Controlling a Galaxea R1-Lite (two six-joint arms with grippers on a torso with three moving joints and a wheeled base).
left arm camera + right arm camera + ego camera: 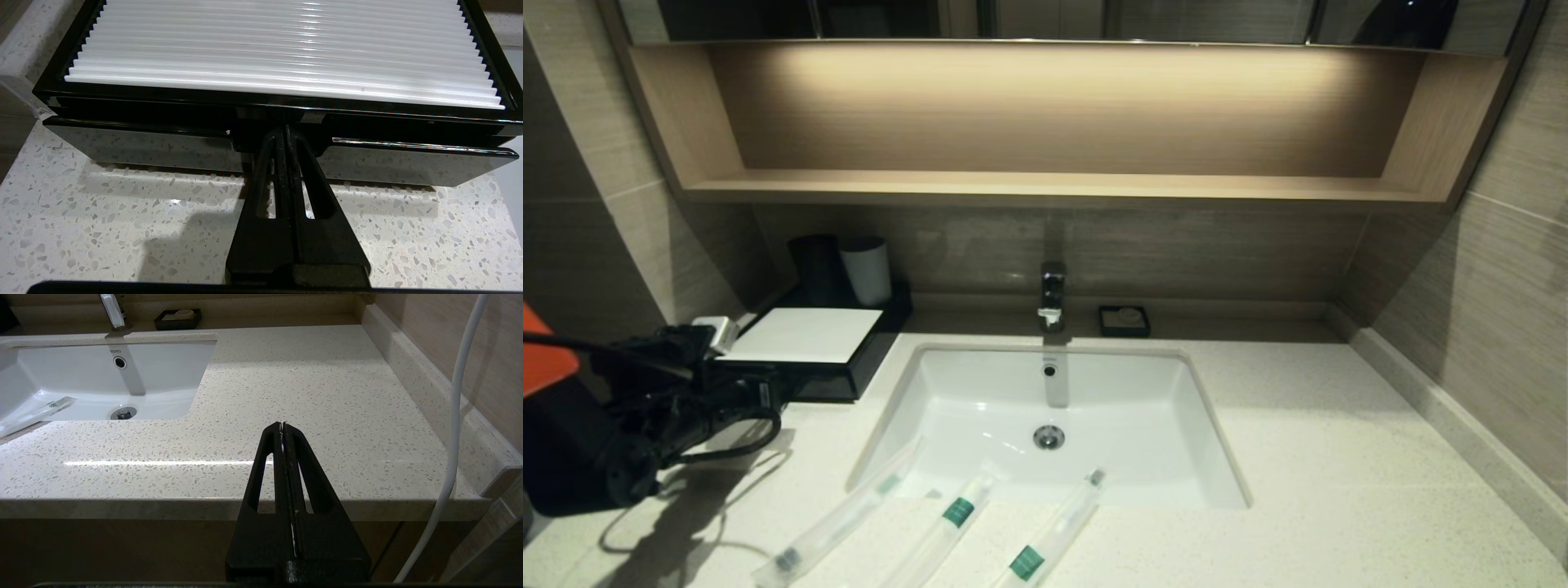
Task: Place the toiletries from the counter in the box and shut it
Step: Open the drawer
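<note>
While level at box point(282, 104) drawer | left end effector point(284, 131) fingers together

You see a pale cream bench point(1307, 457) flecked with grey and tan speckles, with a white sink point(1127, 425) set in it. The box point(135, 145) is glossy black, its top panel point(286, 49) white and ribbed in fine parallel ridges. The three toiletries point(947, 523) sit in clear sleeves: two carry green bands, one has a dark tip. Both hands, left point(286, 134) and right point(282, 426), are matte black. The shelf point(1045, 184) is light wood grain, and the soap dish point(1124, 321) is black.
</note>
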